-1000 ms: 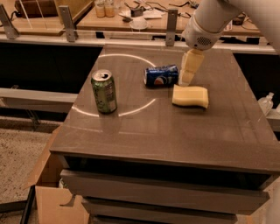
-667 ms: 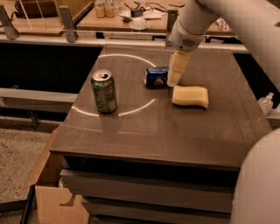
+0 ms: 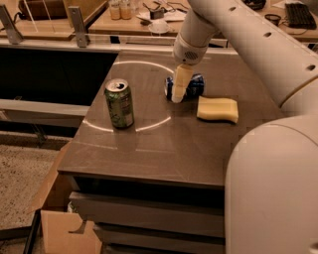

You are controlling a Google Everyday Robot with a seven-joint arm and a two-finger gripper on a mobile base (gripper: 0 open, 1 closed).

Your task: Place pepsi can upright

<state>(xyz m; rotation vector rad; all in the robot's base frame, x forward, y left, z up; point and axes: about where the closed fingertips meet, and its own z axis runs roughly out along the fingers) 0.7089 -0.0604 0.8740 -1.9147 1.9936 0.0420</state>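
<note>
The pepsi can (image 3: 197, 85) is dark blue and lies on its side on the brown table (image 3: 164, 144), towards the far middle. My gripper (image 3: 177, 97) points down in front of the can's left half and hides that part. Its tip is a little above the table, right by the can. I cannot see whether it touches the can. The arm (image 3: 238, 44) comes in from the upper right.
A green can (image 3: 119, 103) stands upright on the left of the table. A yellow sponge (image 3: 217, 109) lies just right of the pepsi can. A desk with clutter (image 3: 149, 15) is behind the table. A cardboard box (image 3: 59, 228) sits on the floor at lower left.
The gripper has moved left, from the pepsi can's right end to in front of its left half. The arm now fills the right of the view. The cans and sponge have not moved.
</note>
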